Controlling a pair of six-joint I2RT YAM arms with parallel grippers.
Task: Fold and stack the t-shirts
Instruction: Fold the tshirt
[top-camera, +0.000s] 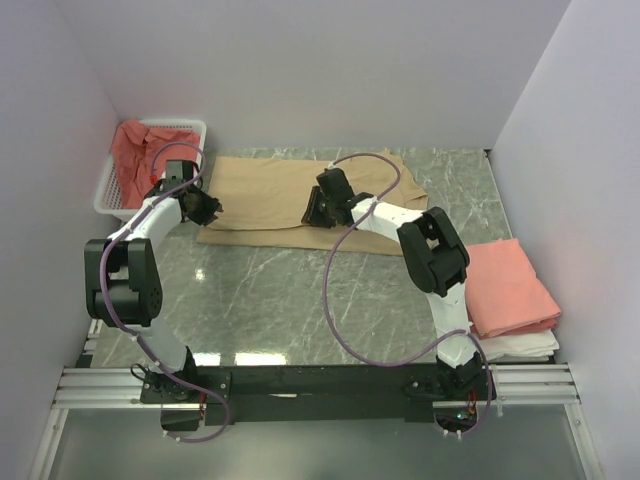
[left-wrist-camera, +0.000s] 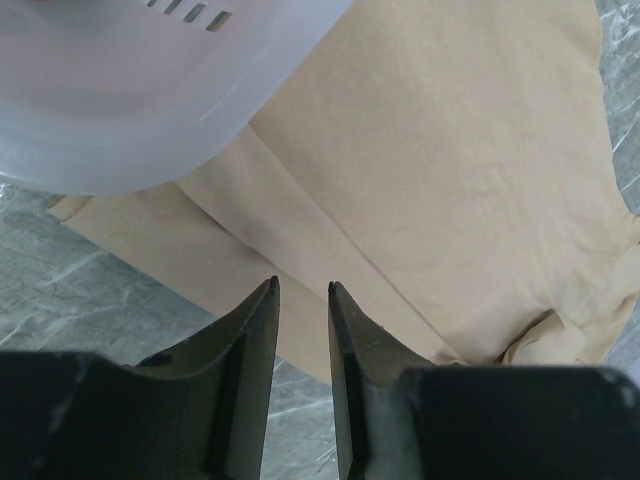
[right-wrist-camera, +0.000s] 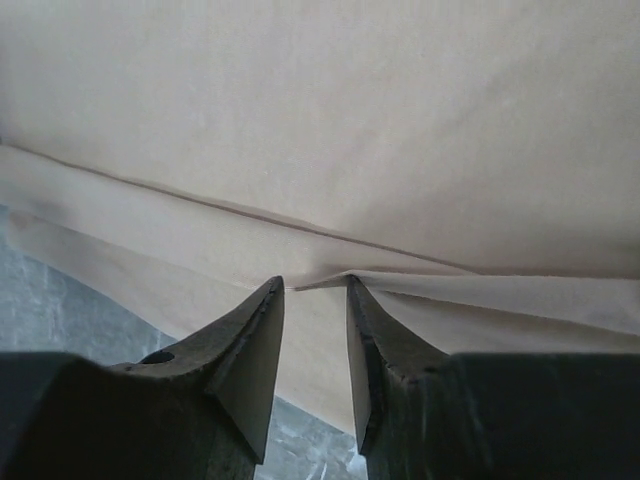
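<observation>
Tan t-shirt (top-camera: 270, 190) flat; folded pink t-shirt (top-camera: 508, 285) right.

The tan t-shirt (top-camera: 300, 195) is soft, matt cloth with stitched seams. The counter (top-camera: 300, 290) looks like polished grey-green marble, faintly glossy. The laundry basket (top-camera: 110, 190) is smooth white plastic with slotted walls. The fingers (right-wrist-camera: 250, 370) are dark matt plastic.

A lab test cell: white partition walls (top-camera: 300, 70), marble-patterned table (top-camera: 280, 300).
</observation>
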